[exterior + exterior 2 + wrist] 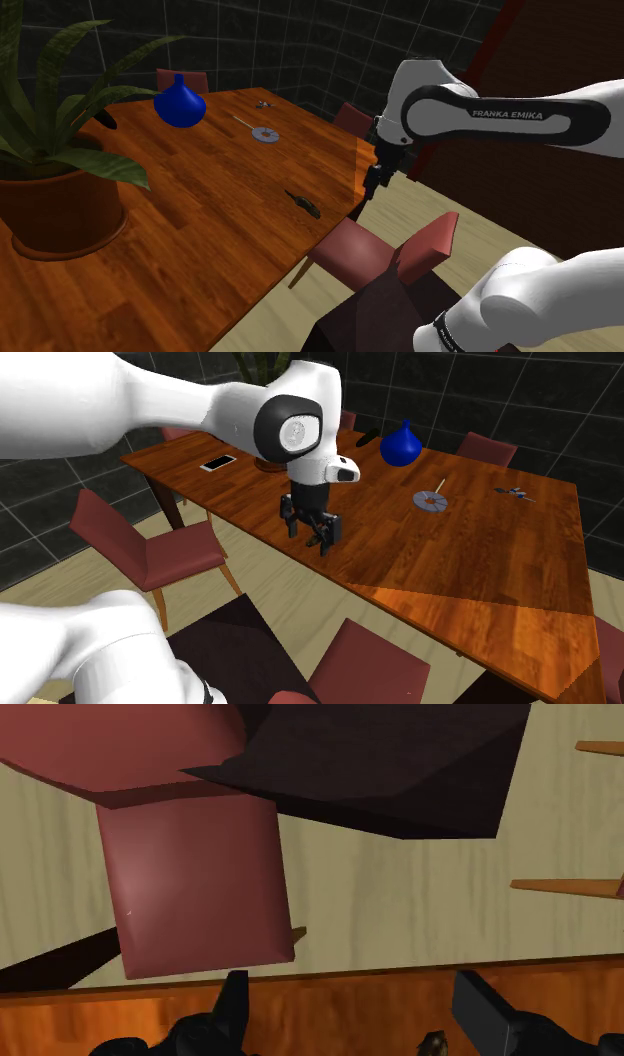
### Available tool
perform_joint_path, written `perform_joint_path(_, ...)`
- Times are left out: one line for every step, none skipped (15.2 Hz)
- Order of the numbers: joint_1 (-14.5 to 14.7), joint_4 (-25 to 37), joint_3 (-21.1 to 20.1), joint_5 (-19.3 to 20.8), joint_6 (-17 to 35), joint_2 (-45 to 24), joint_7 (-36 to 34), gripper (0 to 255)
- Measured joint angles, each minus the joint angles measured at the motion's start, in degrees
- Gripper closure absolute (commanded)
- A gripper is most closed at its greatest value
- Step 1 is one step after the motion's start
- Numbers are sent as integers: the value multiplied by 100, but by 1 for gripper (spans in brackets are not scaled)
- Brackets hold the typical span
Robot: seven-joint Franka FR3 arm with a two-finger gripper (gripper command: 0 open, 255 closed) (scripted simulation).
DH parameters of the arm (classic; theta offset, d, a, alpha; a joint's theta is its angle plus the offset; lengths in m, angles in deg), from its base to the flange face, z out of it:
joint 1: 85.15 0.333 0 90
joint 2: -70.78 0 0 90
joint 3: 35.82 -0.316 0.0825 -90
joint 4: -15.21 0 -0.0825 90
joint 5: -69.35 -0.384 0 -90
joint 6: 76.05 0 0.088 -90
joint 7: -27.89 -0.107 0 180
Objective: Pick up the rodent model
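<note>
Rodent model (303,203): small dark shape lying on the desk (200,230), close to the edge on the arm's side. In the wrist view it's a brownish speck (433,1044) on the wood, in the gap between the fingers, nearer one of them, not touching either.

Claw (370,192): wide, nothing in it. In the wrist view (352,989) both black fingers stand well apart, over the desk's edge strip. In the second exterior view (309,538) it points down above the desk's near edge. In the shoulder view the claw sits to the right of the rodent, near it but apart. Can't tell its height over the wood.

Under and past the edge in the wrist view: red chair seat (190,884), pale wood floor, dark block-like stand.

Rest of the desk, all well apart from the rodent:
- grey disc with a thin stick (263,134), mid-desk
- blue vase (180,103), upright, toward the far side
- small grey object (264,103), beyond the disc, too small to make out
- potted plant (60,200) in a brown pot, at the shoulder view's left
- white phone (218,462), flat, far end of the desk in the second exterior view

Red chairs around the desk. Dark tiled walls behind.
</note>
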Motion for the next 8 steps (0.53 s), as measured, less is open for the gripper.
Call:
perform_joint_path(37, 18, -41, -37, 173, -143, -17, 0)
perform_joint_path(61, 60, -63, -58, 329, -289, -7, 0)
perform_joint_path(86, 85, -91, -80, 521, -461, -6, 0)
perform_joint_path(109, 152, -118, -97, 676, -633, -4, 0)
perform_joint_path(125, 207, -138, -106, 848, -812, 9, 0)
perform_joint_path(160, 278, -185, -129, 1015, -1002, -14, 0)
perform_joint_path(203, 355, -245, -154, 1177, -1193, -58, 0)
perform_joint_path(223, 464, -272, -162, 1288, -1362, -54, 0)
